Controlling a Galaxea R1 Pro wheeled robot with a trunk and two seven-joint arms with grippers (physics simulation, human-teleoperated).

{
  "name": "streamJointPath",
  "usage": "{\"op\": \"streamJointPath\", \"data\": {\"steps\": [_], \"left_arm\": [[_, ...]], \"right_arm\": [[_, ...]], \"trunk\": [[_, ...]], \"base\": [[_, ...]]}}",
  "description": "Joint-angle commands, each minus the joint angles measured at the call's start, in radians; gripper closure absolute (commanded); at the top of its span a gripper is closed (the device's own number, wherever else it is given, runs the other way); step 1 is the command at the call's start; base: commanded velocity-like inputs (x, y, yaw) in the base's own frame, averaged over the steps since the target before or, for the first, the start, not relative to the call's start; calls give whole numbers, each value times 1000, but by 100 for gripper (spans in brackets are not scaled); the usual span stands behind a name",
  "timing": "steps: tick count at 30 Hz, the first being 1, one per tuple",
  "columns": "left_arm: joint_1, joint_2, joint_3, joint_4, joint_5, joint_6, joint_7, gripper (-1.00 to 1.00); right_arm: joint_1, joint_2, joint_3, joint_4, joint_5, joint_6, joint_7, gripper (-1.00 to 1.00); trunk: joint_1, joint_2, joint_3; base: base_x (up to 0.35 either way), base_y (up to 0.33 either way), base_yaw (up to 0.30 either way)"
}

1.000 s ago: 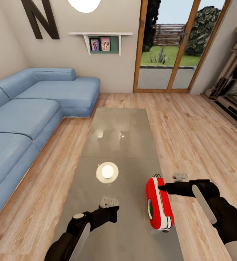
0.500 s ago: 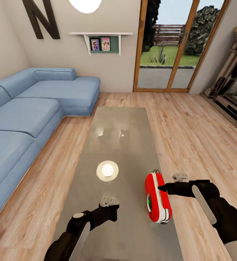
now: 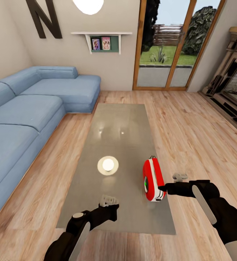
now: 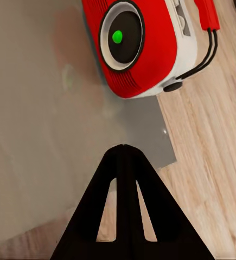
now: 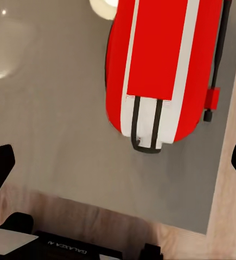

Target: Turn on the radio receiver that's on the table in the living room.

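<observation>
Left of table [image 3: 122, 123], blue sofa [image 3: 31, 112].

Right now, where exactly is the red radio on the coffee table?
In the head view the radio receiver stands on the table near its right edge, toward the robot's end, with the right gripper just beside it.

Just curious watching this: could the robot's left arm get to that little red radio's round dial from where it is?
Probably yes. The left tool hangs over the table, and the radio turns its dial toward it, with bare tabletop between.
</observation>
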Motion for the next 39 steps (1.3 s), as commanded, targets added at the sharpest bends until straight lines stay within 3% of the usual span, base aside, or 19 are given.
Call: {"op": "streamJointPath", "data": {"steps": [1,6,10,15,17,18,19,21,28,30,34,36,39], "left_arm": [[0,0,0,0,0,0,0,100],[0,0,1,-5,-1,4,1,100],[0,4,1,-7,0,1,-2,100],[0,15,4,34,-2,3,-1,100],[0,39,7,48,-3,7,-3,100],[0,63,8,47,0,10,-4,100],[0,104,8,39,4,12,-6,100],[0,149,8,22,8,13,-8,100],[1,205,8,44,15,15,-42,100],[1,227,8,100,18,14,-52,100],[2,235,8,240,21,-1,-70,100],[2,234,7,350,20,-15,-79,100],[2,231,6,520,15,-105,-81,100]], "right_arm": [[0,0,0,1,-1,-1,0,-100],[0,-2,-1,17,-3,-6,-2,-100],[0,-23,-1,70,-3,-13,-5,-100],[0,-76,-2,171,-2,-75,-6,-100],[0,-103,-2,222,7,-118,-6,-100],[0,-113,-2,253,15,-143,-5,-100],[0,-123,-2,294,28,-179,-4,-100],[0,-133,-2,346,42,-220,-2,-100],[0,-180,0,528,52,-340,1,-100],[0,-184,2,664,55,-444,2,-100],[0,-180,4,874,99,-603,6,-100],[0,-172,6,978,116,-676,8,-100],[0,-145,7,1087,133,-752,9,-100]], "trunk": [[0,0,0],[0,0,0],[0,0,0],[0,0,0],[0,0,0],[0,0,0],[0,0,0],[0,0,0],[0,0,0],[0,0,0],[0,0,0],[0,0,0],[0,0,0]], "base": [[-123,0,0],[-27,0,0],[-3,0,0],[0,0,0],[0,0,0],[0,0,0],[0,0,0],[0,0,0],[0,0,0],[0,0,0],[0,0,0],[0,0,0],[0,0,0]]}}
